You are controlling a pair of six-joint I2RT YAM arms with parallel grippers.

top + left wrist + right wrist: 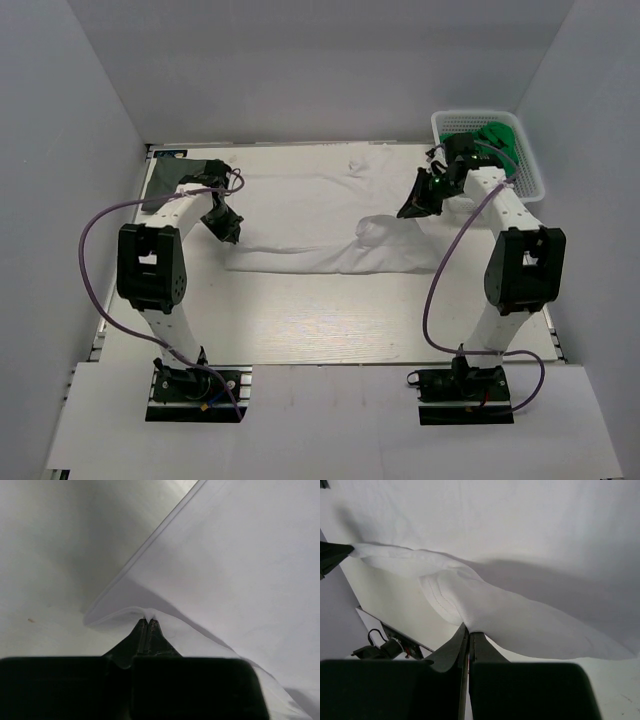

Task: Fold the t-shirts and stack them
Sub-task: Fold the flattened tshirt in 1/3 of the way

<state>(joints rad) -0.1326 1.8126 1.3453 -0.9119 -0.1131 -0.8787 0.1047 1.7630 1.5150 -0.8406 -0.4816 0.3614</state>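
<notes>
At the far left corner, the dark grey-green t-shirt (pixel 165 178) lay flat on the table (pixel 320 330), partly hidden behind the left arm; a purple cable (pixel 90 250) looped out from that arm towards the left wall. The left gripper (pixel 228 228) had its claw pressed together on the left edge of the white t-shirt (pixel 320 210); in the left wrist view the fingertips (pixel 148 624) pinched a small raised fold of that white cloth (pixel 230 570), with bare table to their left. The white t-shirt was spread across the middle of the table between the two arms, its near edge doubled into a long fold and bunched towards the right. The right gripper (pixel 415 205) was likewise clamped on the white t-shirt; the right wrist view showed its fingers (pixel 467 635) closed on a lifted, stitched hem (pixel 445 595). A second purple cable (pixel 432 295) hung from the right arm. At the far right corner stood a white basket (pixel 532 170) holding something bright green (pixel 497 138), just behind the right arm. The table was pale and smooth; plain grey-white walls (pixel 320 60) enclosed it on three sides.
</notes>
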